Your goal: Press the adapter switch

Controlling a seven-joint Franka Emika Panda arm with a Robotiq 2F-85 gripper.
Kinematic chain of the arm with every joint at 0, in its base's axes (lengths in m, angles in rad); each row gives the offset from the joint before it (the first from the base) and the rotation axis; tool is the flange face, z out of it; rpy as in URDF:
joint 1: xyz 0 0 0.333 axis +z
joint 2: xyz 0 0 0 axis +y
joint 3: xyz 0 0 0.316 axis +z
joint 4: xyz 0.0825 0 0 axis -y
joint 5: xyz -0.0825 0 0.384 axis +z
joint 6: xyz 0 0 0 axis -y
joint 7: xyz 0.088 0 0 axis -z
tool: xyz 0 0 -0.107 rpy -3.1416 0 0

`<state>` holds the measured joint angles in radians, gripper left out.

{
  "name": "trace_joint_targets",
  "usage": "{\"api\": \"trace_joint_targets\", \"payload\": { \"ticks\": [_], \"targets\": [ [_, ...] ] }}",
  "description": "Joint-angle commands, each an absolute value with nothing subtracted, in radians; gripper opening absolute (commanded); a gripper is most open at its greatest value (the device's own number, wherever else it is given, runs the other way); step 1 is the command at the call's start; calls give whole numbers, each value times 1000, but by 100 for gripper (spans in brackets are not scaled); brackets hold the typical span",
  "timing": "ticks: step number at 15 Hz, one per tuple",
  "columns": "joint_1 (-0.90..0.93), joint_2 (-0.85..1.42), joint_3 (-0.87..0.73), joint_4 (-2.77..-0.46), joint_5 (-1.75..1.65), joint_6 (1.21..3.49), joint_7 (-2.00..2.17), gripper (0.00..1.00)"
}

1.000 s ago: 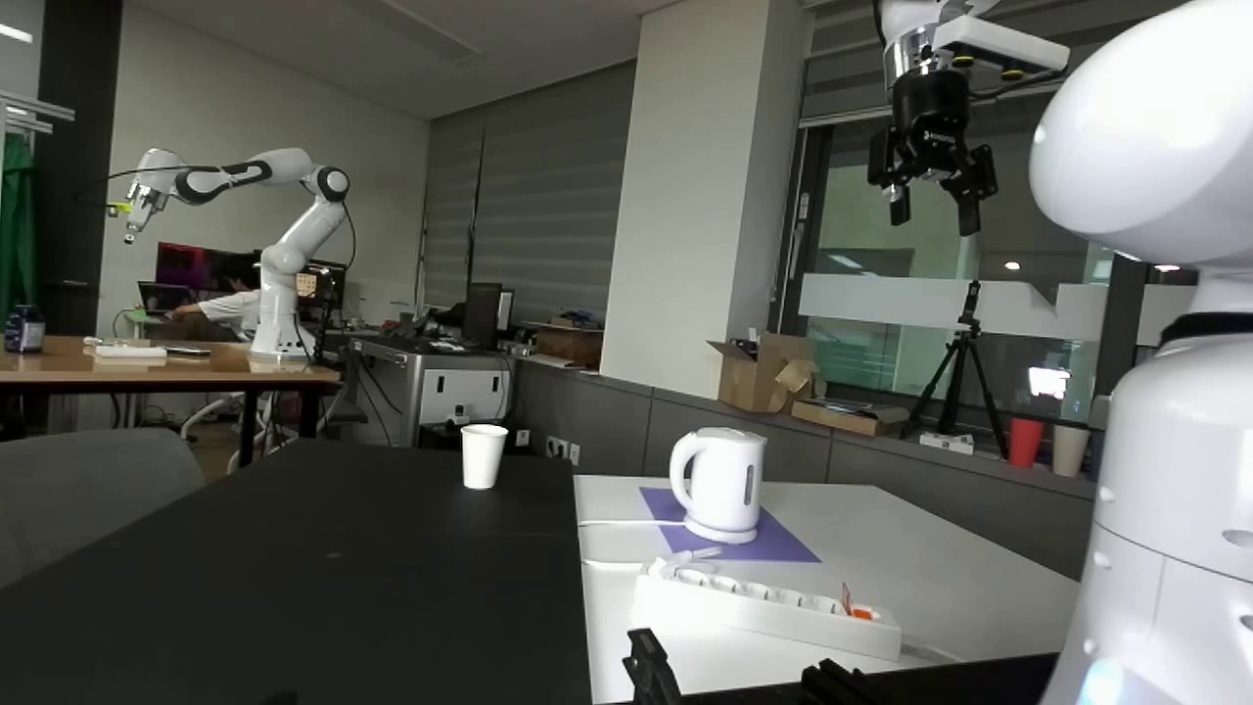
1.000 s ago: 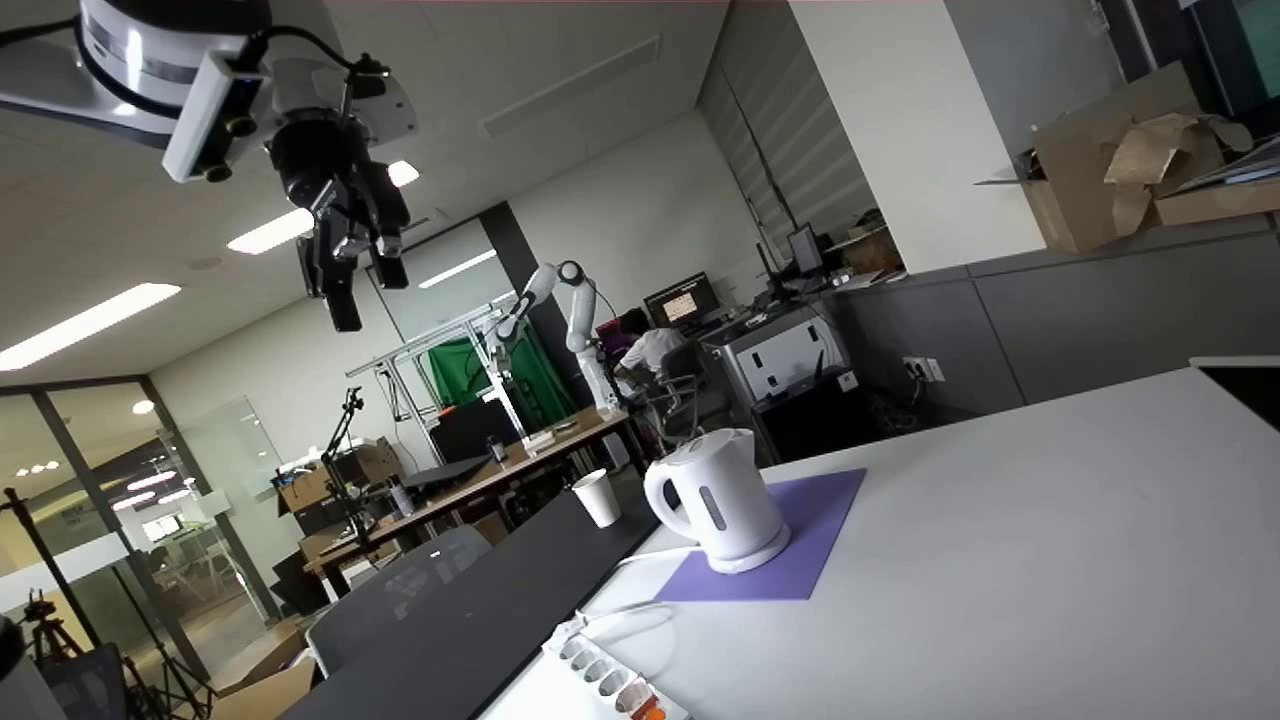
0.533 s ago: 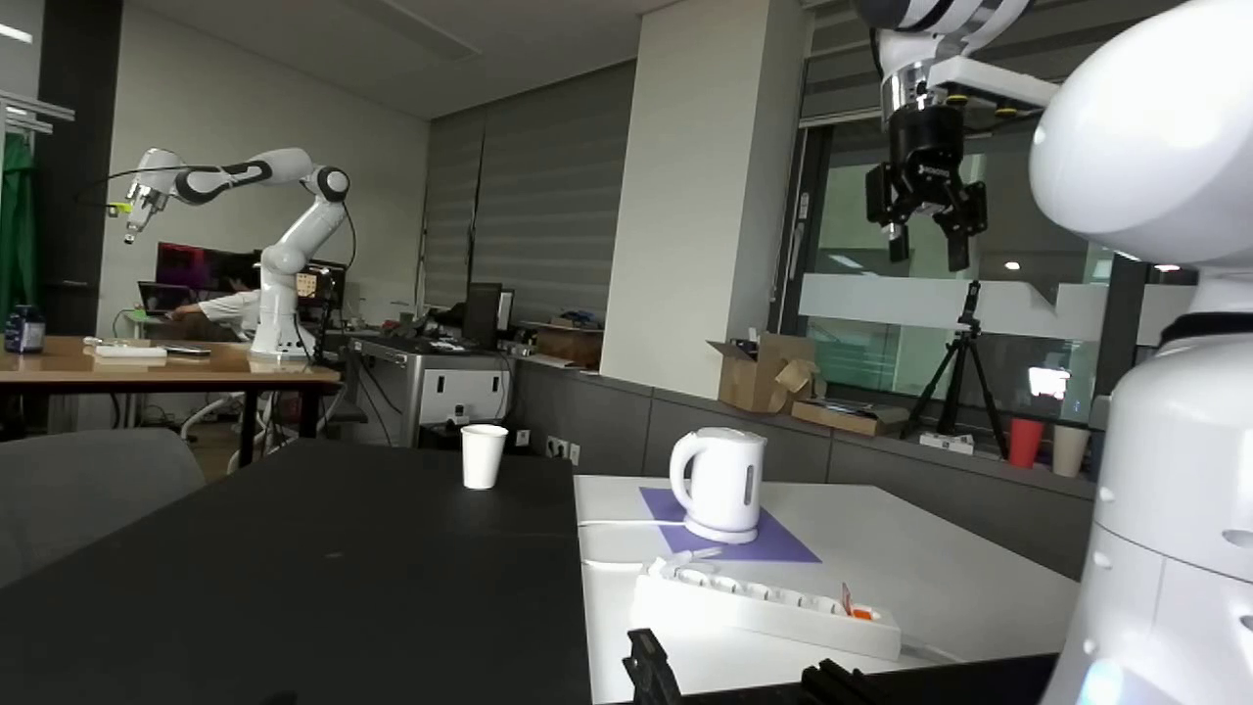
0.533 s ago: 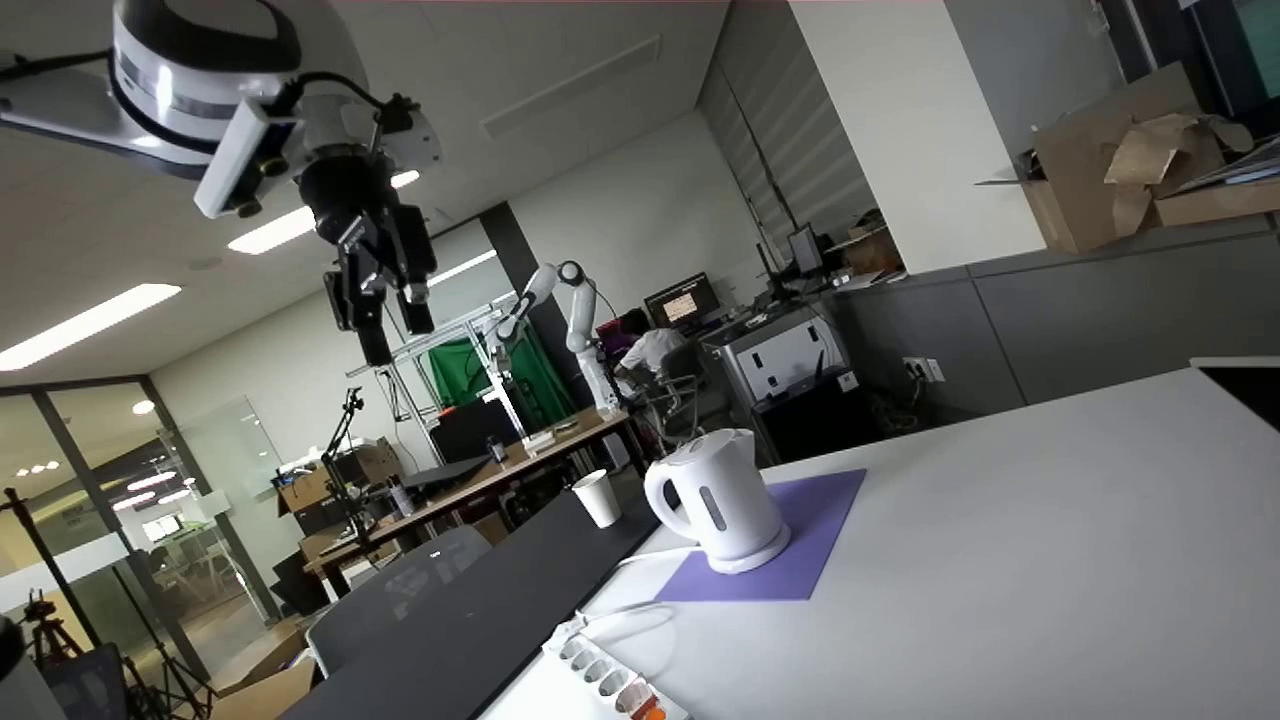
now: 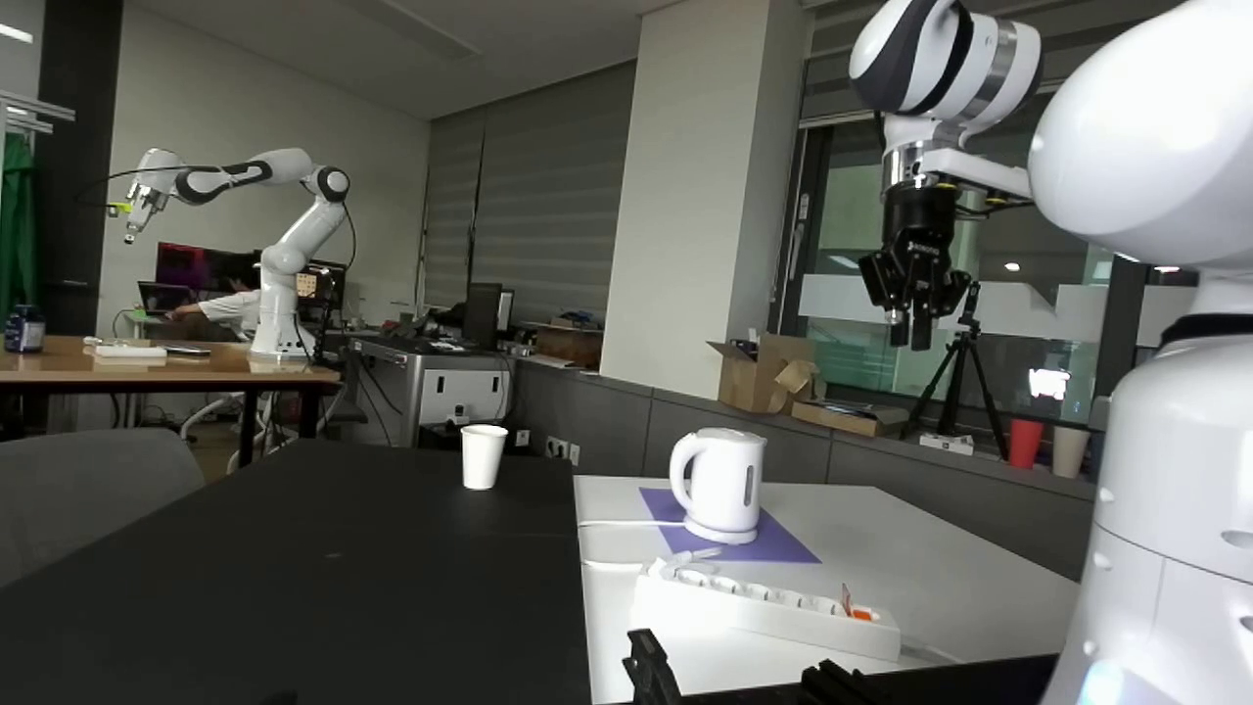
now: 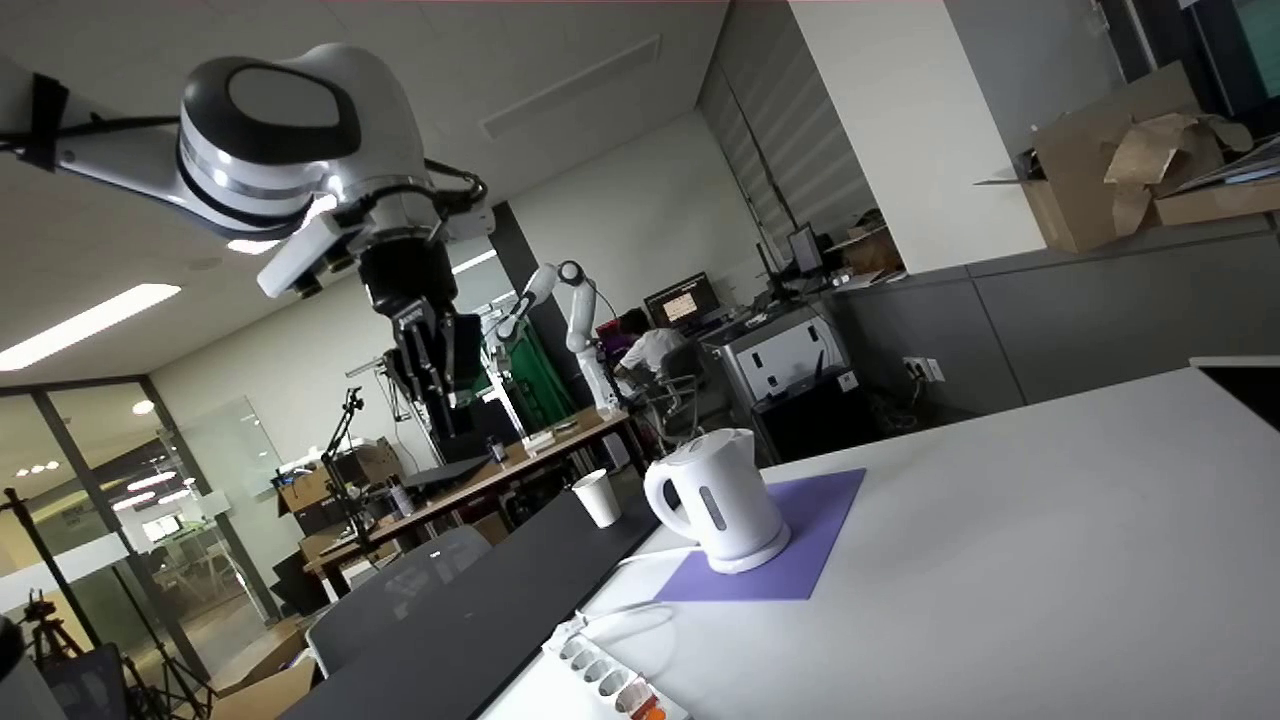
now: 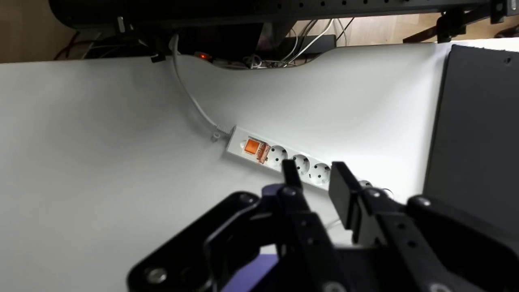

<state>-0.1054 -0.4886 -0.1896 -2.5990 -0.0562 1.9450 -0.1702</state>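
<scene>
The square orange adapter switch [image 7: 251, 146] faces up near the white power strip's [image 7: 310, 163] end.

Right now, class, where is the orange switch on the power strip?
In the wrist view, the orange switch sits slightly left of centre, near the left end of the white power strip, between the white cable and the reddish flap.

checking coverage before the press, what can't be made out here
In an exterior view, the picture's bottom edge clips the power strip.
Wrist view: the gripper covers part of that strip and of the purple mat.
Wrist view: the orange switch is too small to tell on from off.
</scene>
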Motion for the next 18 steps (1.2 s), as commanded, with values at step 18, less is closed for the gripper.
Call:
{"api": "trace_joint_targets", "payload": {
  "ticks": [18],
  "targets": [
    [-139,40,-178,-2674,11,2351,-173,1]
  ]
}}
